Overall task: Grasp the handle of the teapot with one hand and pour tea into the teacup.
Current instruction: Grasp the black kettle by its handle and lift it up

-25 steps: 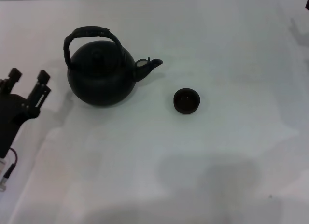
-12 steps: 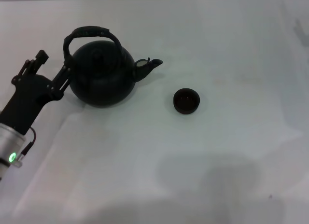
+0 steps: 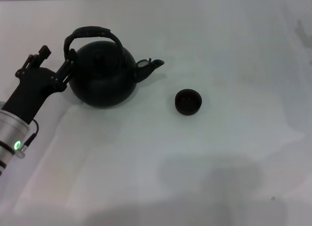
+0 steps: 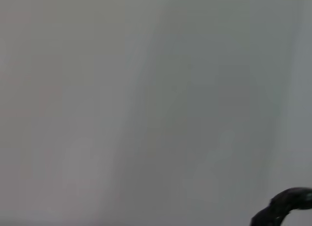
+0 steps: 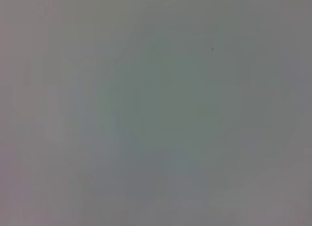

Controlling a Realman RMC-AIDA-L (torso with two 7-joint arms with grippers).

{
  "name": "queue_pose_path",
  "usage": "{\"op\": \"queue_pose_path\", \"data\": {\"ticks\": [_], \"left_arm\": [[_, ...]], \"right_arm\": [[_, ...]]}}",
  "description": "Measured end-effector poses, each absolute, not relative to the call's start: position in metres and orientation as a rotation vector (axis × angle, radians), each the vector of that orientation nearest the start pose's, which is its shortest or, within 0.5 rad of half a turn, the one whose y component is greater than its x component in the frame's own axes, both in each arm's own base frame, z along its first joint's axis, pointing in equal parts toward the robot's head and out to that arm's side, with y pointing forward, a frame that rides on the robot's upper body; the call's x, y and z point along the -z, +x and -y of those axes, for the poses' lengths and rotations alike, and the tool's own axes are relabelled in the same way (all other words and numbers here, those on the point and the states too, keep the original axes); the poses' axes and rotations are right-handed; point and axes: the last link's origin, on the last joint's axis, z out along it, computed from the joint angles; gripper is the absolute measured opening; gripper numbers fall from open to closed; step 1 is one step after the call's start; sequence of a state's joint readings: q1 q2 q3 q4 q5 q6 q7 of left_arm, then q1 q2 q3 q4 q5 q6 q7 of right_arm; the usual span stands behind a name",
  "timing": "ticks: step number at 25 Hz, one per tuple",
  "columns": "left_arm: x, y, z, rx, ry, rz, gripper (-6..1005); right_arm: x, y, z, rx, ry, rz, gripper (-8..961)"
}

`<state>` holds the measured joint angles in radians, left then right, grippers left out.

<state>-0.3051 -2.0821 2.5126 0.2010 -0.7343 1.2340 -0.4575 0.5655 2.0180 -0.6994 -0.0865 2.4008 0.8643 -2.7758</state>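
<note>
The matte black teapot (image 3: 103, 74) stands on the white table at the back left, spout pointing right. Its arched handle (image 3: 90, 33) stands upright over the lid. The tiny dark teacup (image 3: 188, 101) sits to the right of the spout, apart from it. My left gripper (image 3: 57, 60) is open at the teapot's left side, one fingertip by the handle's left base, the other farther left. A dark curved piece (image 4: 282, 206) shows at the edge of the left wrist view. The right gripper is out of view.
The white table (image 3: 195, 162) spreads around both objects. Soft shadows lie on it near the front. The right wrist view shows only blank pale surface.
My left arm has come up from the left edge toward the teapot, and its open fingers now stand beside the handle's left base. Teapot and teacup have not moved.
</note>
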Motion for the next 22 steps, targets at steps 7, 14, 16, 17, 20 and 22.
{"op": "queue_pose_path", "data": {"ticks": [7,14,16,17,20,22], "left_arm": [[0.0604,-0.325,-0.2802,0.874,-1.82,0.798,752],[0.0619,-0.3228,-0.2824,0.872,-1.834,0.792,630],[0.0615,-0.3226,-0.283,0.873,-1.832,0.791,567],[0.0615,-0.3224,-0.2833,0.873,-1.832,0.79,535],[0.0614,-0.3218,-0.284,0.873,-1.833,0.785,396],[0.0613,-0.3217,-0.2842,0.87,-1.834,0.78,303]], "right_arm": [[-0.0304,0.3644,-0.3798,-0.502,-1.582,-0.713,853],[-0.0298,0.3665,-0.3776,-0.524,-1.571,-0.749,854],[-0.0293,0.3669,-0.3769,-0.534,-1.57,-0.762,854],[-0.0293,0.367,-0.3767,-0.537,-1.57,-0.766,854],[-0.0293,0.3678,-0.376,-0.537,-1.569,-0.769,854],[-0.0288,0.3681,-0.3754,-0.536,-1.569,-0.771,854]]}}
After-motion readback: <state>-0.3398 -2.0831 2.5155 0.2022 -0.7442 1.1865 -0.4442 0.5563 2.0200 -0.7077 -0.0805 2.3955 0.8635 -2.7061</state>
